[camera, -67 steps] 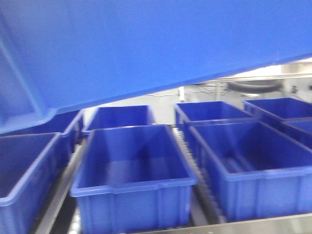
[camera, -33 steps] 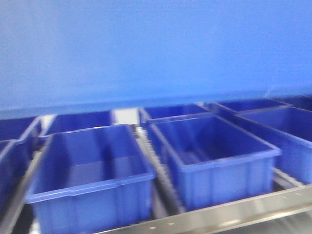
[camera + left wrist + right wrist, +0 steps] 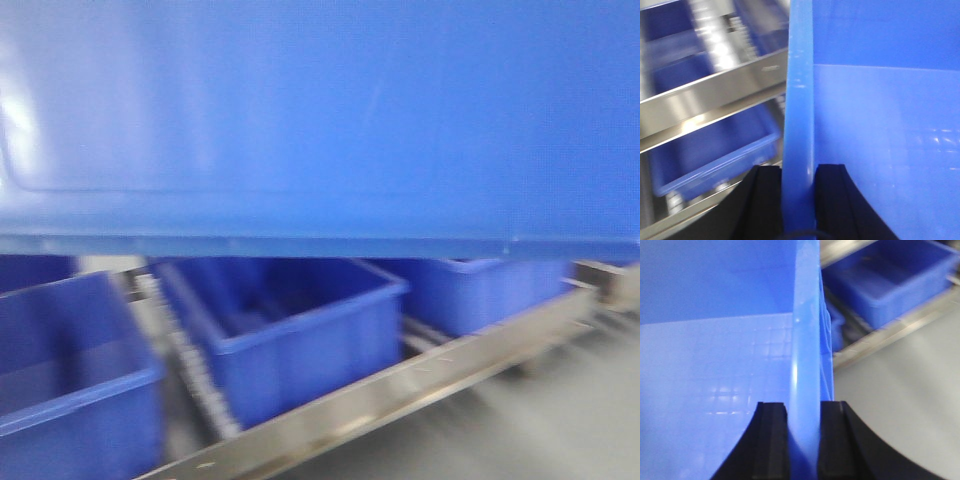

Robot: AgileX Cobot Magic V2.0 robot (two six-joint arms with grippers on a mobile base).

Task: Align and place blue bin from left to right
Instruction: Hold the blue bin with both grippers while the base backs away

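My left claw point(image 3: 798, 172) is clamped on the thick rim of the blue bin point(image 3: 320, 110), with one black finger point(image 3: 765, 200) outside the wall and the other inside. My right claw point(image 3: 804, 410) is pinched tight on the opposite rim in the same way. The bin hangs between my two arms, resting on nothing. Its smooth side fills the upper half of the front view and blocks everything behind it.

Below its lower edge sit smaller, darker blue bins. One is in the middle point(image 3: 300, 325), one is at the left edge point(image 3: 70, 370), and another is further right point(image 3: 480, 292), its top cut off by my load. They stand on a metal rack, with a shiny front rail point(image 3: 420, 375) before them. A roller strip point(image 3: 190, 365) runs between the left and middle bins. Grey floor point(image 3: 550, 430) lies in front of the rail. The front view is blurred, so I cannot tell any finer detail.
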